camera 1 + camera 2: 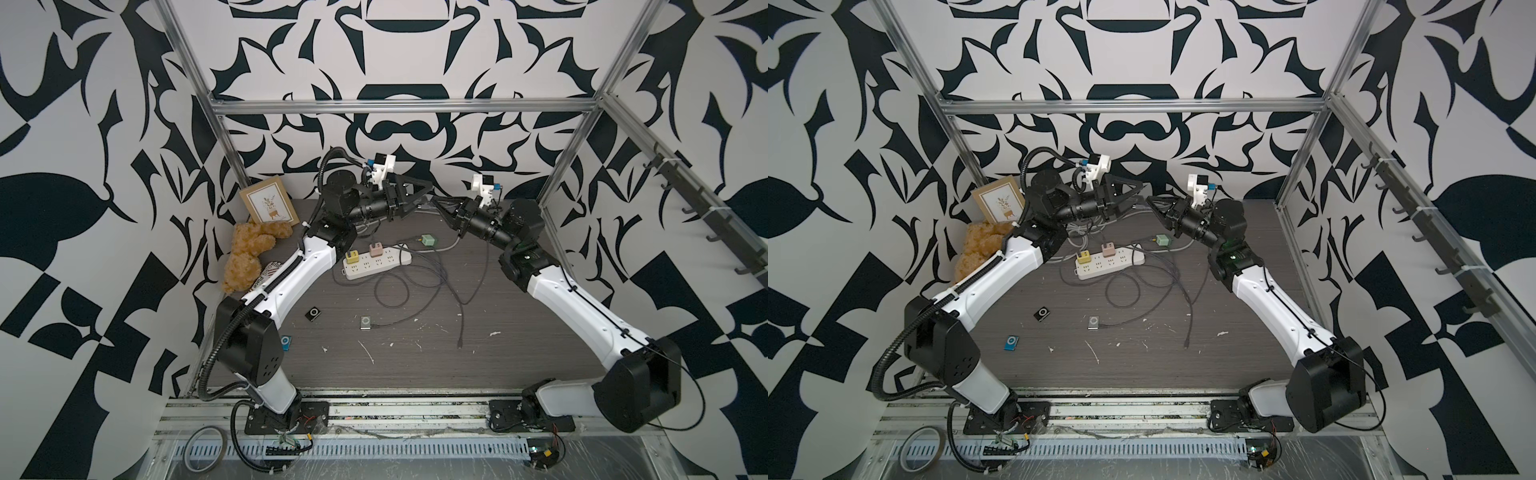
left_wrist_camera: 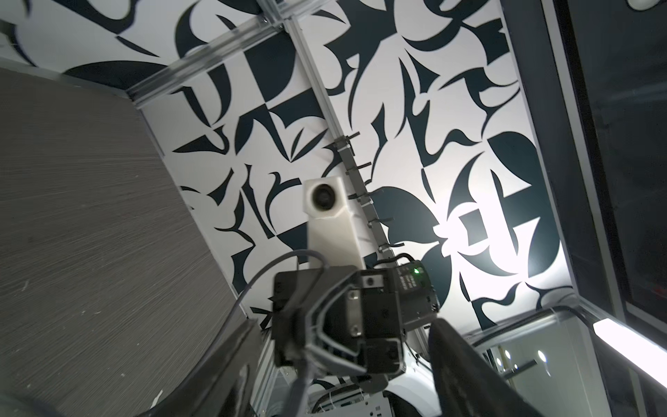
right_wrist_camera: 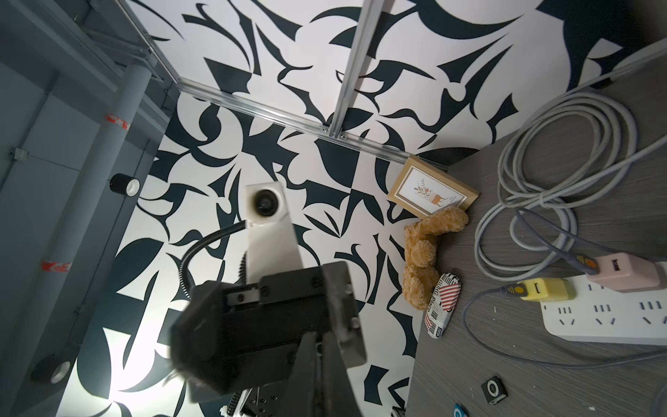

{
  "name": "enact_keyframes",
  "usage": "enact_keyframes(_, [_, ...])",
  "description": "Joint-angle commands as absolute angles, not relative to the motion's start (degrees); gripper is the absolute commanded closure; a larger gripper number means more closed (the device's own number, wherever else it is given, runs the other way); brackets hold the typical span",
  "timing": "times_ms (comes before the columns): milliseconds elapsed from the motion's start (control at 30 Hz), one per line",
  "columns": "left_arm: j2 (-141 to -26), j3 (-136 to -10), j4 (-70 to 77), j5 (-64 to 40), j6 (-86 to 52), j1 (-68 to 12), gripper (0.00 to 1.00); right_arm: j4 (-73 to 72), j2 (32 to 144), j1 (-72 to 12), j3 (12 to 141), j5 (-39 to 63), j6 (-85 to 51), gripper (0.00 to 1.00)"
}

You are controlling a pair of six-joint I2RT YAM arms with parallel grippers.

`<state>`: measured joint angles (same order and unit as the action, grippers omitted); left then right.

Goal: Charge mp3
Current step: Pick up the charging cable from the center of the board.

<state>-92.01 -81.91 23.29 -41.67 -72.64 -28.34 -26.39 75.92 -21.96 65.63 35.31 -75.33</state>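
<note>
Near tabletop (image 1: pixel 519 357) centre, silver mp3 (image 1: pixel 365 323) is lying, cable (image 1: pixel 395 322) attached | rear edge: left gripper (image 1: pixel 419 195) standing wide, right gripper (image 1: pixel 438 203) sitting shut on a cable end | risk: either gripper snagging loose cable loops, unplugging mp3

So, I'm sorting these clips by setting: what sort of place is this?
Likely a staged robot test cell, not a home: an aluminium frame edges patterned wall panels, and two arms are bolted beside a wood-grain table dressed with a power strip and teddy.

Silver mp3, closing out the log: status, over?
Left gripper open, empty, right gripper shut on a cable end, both raised at back. Silver mp3 on table, cable apparently joined. Nothing in the way.
</note>
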Motion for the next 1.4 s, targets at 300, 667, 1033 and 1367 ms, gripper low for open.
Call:
enact_keyframes(300, [-84.9,-70.6,28.9,-28.9,-81.5,-29.7,0.26,-45.3,74.6,-22.7,64.0,35.0,-71.6,1.00])
enact_keyframes(667, [-85.8,-71.7,34.4,-27.0,-83.4,-31.1,0.26,-43.3,74.7,-23.4,64.5,35.7,-71.5,1.00])
enact_keyframes(1033, [-87.0,-73.8,35.2,-27.0,-83.4,-31.7,0.29,-41.3,74.8,-23.8,64.6,35.7,-71.0,1.00])
enact_keyframes(1367, [-87.2,-74.2,35.5,-28.0,-83.5,-31.8,0.35,-40.8,75.7,-23.9,65.0,35.4,-71.3,1.00])
